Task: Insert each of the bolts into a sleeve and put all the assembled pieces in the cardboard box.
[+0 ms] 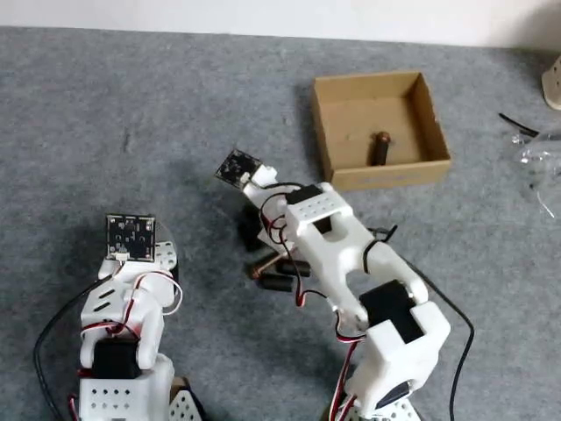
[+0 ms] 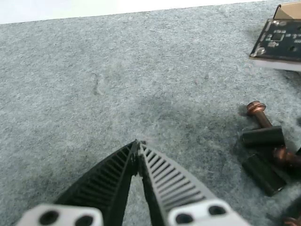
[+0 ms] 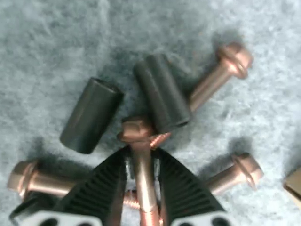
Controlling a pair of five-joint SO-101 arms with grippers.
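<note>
Right gripper [image 3: 141, 153] closed on a bolt [image 3: 136, 131], so we judge insertion not yet begun; next it needs lifting and aligning with a sleeve [image 3: 91, 115]

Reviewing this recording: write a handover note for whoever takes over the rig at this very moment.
Left gripper: shut, empty, over bare mat.
Right gripper: shut on a bolt at the pile.
Pile: a loose sleeve, a second sleeve lying across another bolt, two loose bolts.
Box: one assembled piece inside.
Done: one piece boxed.
Left: sleeve the remaining bolts and box them all.
</note>
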